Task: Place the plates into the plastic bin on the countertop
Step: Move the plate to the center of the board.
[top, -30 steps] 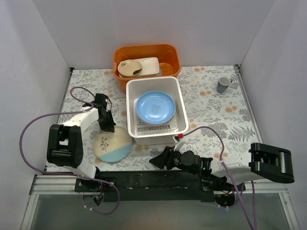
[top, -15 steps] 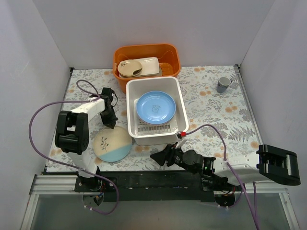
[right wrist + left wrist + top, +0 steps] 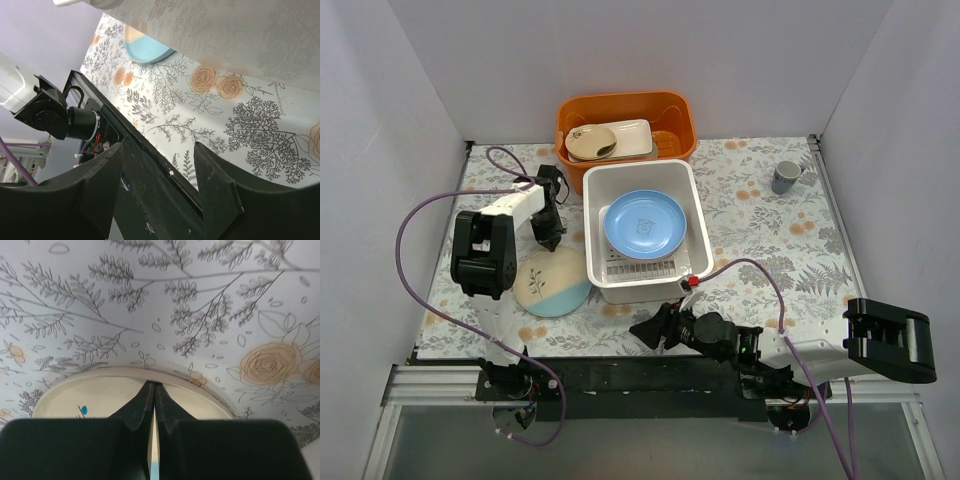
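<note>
Step in hand: fetching the second plate. The round cream plate with a leaf sprig and a pale blue segment [image 3: 555, 285] is lying face up on the flower-printed grey counter [image 3: 760, 230], just left of the white rectangular plastic bin [image 3: 588, 212], which is already holding a round light blue plate [image 3: 643, 224]. The left tool [image 3: 549, 238] is sitting at the plate's far rim with its fingers pressed together, gripping nothing; contact with the rim cannot be confirmed. The right tool [image 3: 159, 152] is hanging open and empty near the bin's near wall. Judgement: the next move is calling for parting the left fingers and pinching the rim before lifting. Being round, the plate is showing no long axis; its blue segment is facing the arm bases.
</note>
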